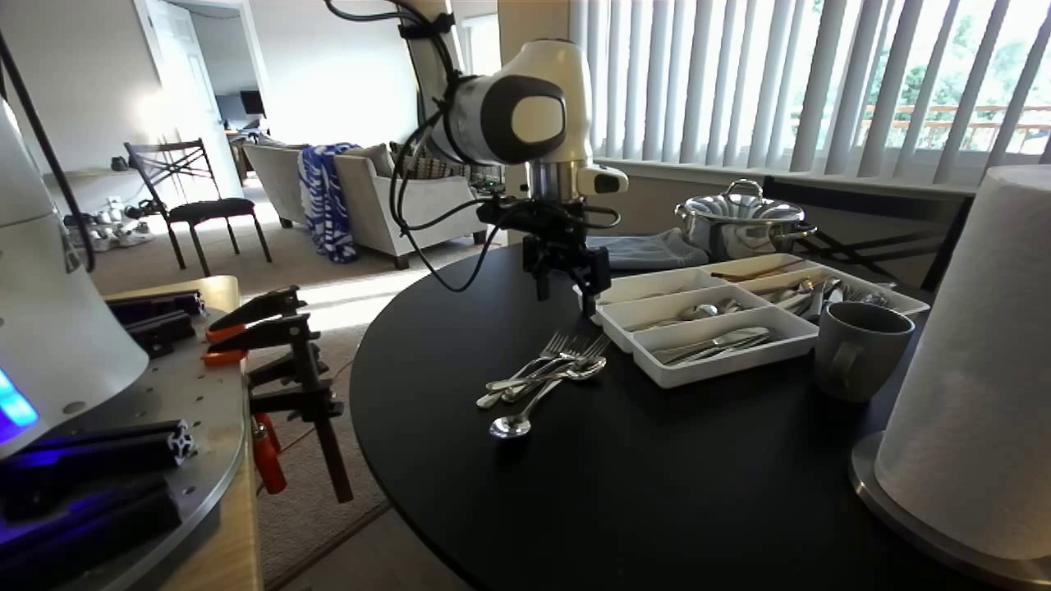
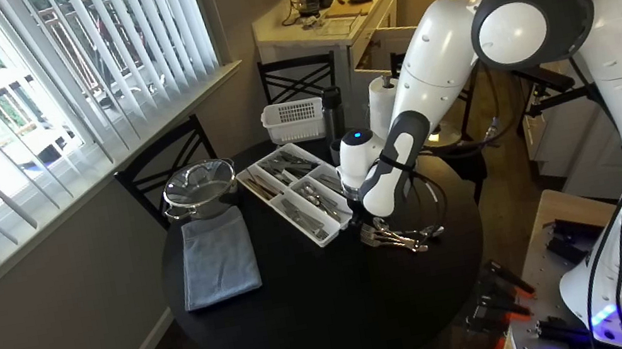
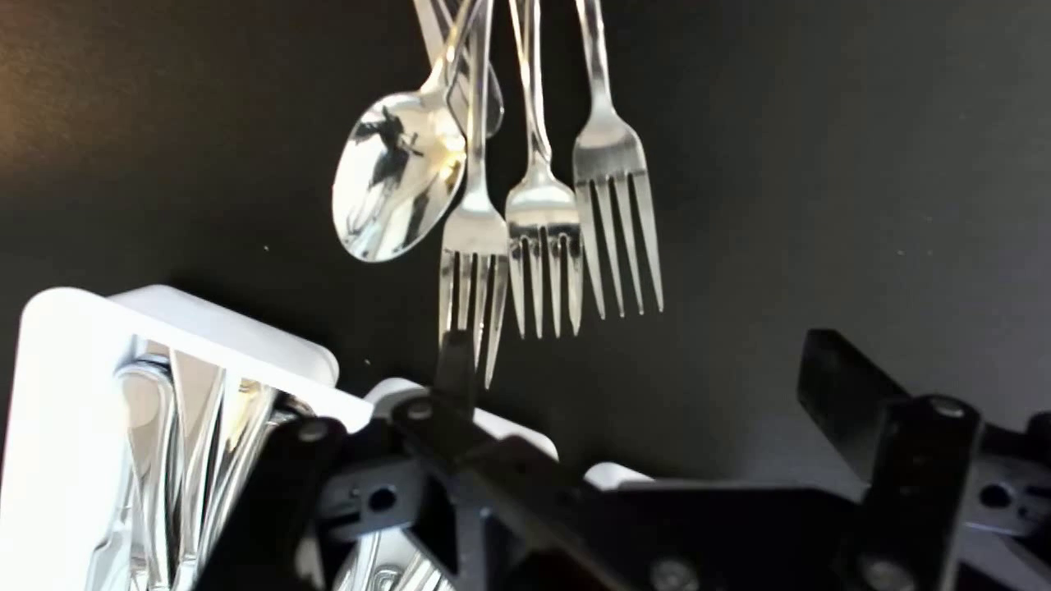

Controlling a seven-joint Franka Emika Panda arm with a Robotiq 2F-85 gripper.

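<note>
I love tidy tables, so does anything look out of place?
Shiny metal forks and spoons look stray: they're heaped crosswise on the round black table, while other cutlery sits in the white divided plastic tray.

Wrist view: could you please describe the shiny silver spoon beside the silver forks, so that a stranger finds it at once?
On the black tabletop, start from the white plastic cutlery tray at the picture's lower left. Above it lie silver metal forks, tines pointing downward. The silver metal spoon lies at their left, set apart from them by its broad, shiny oval bowl.
</note>
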